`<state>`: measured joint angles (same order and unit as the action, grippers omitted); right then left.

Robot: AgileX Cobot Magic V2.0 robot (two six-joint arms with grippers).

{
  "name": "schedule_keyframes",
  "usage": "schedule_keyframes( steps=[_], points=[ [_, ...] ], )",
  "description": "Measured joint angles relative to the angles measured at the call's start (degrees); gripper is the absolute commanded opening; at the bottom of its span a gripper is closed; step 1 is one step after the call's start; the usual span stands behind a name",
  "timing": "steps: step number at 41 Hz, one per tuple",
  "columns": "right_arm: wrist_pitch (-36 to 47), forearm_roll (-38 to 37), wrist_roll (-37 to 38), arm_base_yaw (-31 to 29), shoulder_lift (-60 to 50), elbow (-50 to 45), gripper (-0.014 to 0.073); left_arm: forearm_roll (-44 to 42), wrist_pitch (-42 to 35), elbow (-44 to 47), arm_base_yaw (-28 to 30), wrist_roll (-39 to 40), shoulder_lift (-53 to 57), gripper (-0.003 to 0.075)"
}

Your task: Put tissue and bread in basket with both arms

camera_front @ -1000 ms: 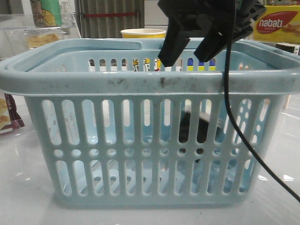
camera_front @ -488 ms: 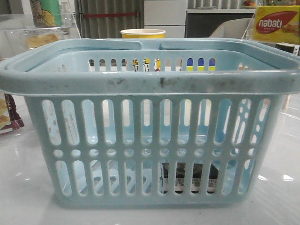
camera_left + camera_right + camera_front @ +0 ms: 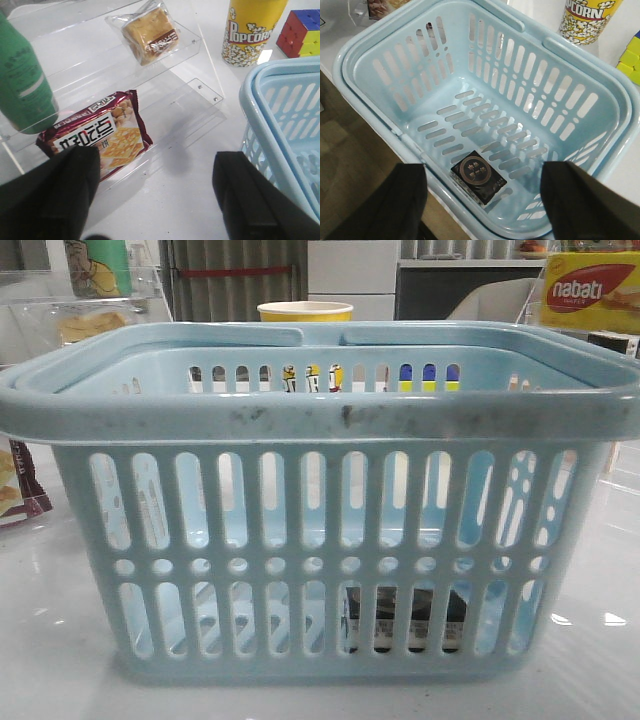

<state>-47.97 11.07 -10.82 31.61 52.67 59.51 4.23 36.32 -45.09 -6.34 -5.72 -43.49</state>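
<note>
Tissue (image 3: pixel 479 177) lies flat on the floor of the basket (image 3: pixel 380 37), near its front wall, toward the worktop's (image 3: pixel 40 640) front right. Bread (image 3: pixel 148 37) sits on a clear shelf (image 3: pixel 90 55) left of the basket, untouched. Left hand (image 3: pixel 155 197): fingers apart, empty. Right hand (image 3: pixel 482 200): fingers apart, empty, above the basket.

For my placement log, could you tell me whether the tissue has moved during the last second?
No. The tissue already lay in the same spot behind the basket slots, on the basket floor.
</note>
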Motion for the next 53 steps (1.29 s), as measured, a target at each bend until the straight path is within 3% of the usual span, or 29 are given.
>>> schedule_keyframes(
  steps=[6,27,53],
  points=[
    [-0.1,0.0,0.0,0.0,0.0,-0.1,0.0582,1.8,-1.7,-4.2,-0.5,0.0,-9.1,0.0636],
    [-0.1,0.0,0.0,0.0,0.0,-0.1,0.0582,7.9,-7.2,-25.1,-0.5,0.0,-44.2,0.0637],
    [-0.1,0.0,0.0,0.0,0.0,-0.1,0.0582,14.9,-18.3,-38.4,2.8,0.0,-65.8,0.0635]
  ],
)
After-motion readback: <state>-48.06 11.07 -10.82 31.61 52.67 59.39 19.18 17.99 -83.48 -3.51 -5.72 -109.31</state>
